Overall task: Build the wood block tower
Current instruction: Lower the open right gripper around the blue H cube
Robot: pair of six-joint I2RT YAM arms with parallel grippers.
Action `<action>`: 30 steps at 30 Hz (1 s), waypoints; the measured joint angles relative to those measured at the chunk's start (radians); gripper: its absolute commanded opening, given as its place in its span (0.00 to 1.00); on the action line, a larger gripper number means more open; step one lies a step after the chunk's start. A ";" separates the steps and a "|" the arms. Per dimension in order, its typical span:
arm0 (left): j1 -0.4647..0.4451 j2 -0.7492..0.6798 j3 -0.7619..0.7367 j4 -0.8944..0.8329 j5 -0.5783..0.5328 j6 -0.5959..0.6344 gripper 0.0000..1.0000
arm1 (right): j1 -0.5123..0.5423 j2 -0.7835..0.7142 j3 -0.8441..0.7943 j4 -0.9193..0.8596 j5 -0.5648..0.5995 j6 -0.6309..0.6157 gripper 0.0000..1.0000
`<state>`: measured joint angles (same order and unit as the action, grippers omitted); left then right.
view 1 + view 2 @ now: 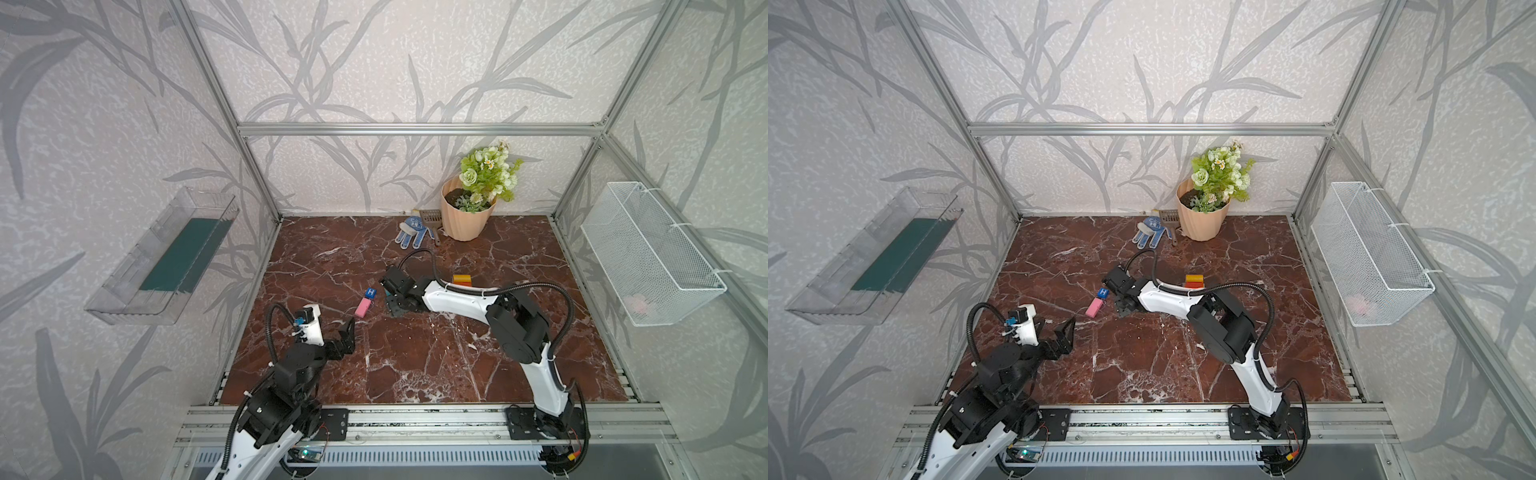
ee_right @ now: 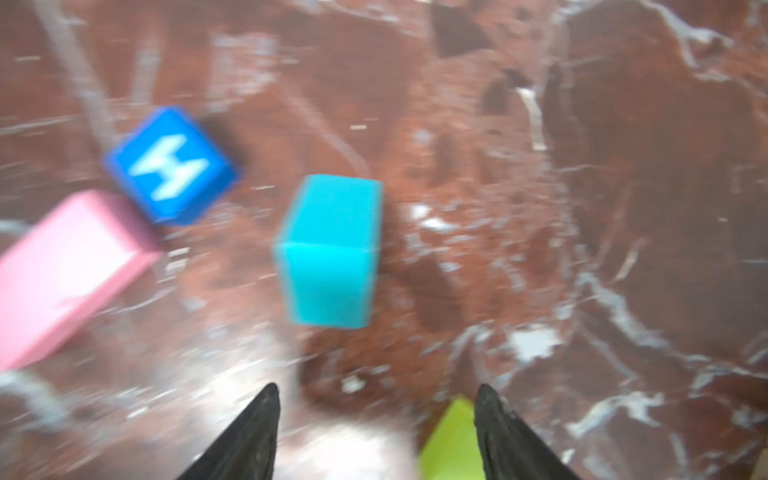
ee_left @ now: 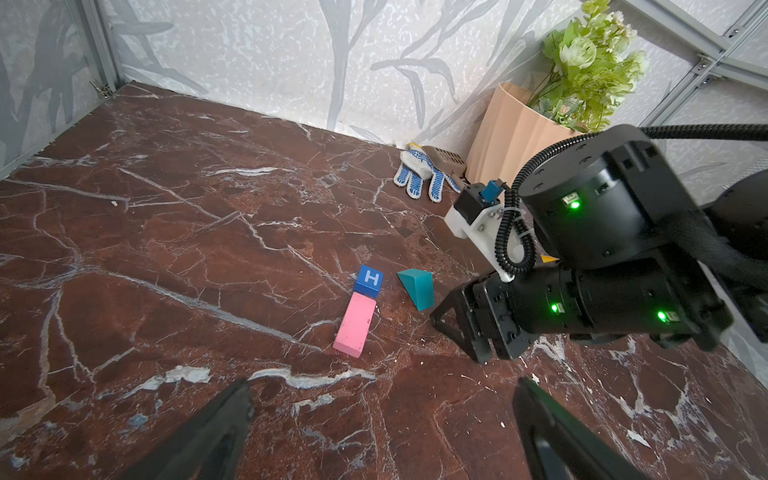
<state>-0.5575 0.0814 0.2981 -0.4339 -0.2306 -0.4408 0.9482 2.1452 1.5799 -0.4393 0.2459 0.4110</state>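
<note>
Right pincer (image 2: 377, 388), jaws wide, clamping nothing: ease forward over the teal block (image 2: 330, 253) just ahead, closing on its flat sides

H cube (image 1: 372, 292) touching far end of long block (image 1: 362, 308) — wedge (image 3: 417, 287) just right, flowerpot (image 1: 464, 216) well behind
</note>
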 measured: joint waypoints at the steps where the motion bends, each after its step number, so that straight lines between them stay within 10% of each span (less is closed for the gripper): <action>1: 0.000 0.000 0.000 0.000 -0.004 0.000 0.97 | 0.026 0.000 0.016 0.003 -0.003 0.000 0.75; 30: 0.000 -0.074 0.000 -0.104 -0.186 -0.076 0.97 | 0.135 0.439 0.742 -0.375 0.087 0.094 0.79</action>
<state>-0.5575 0.0074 0.2981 -0.5377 -0.4164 -0.5167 1.0836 2.5839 2.3222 -0.8146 0.3328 0.5053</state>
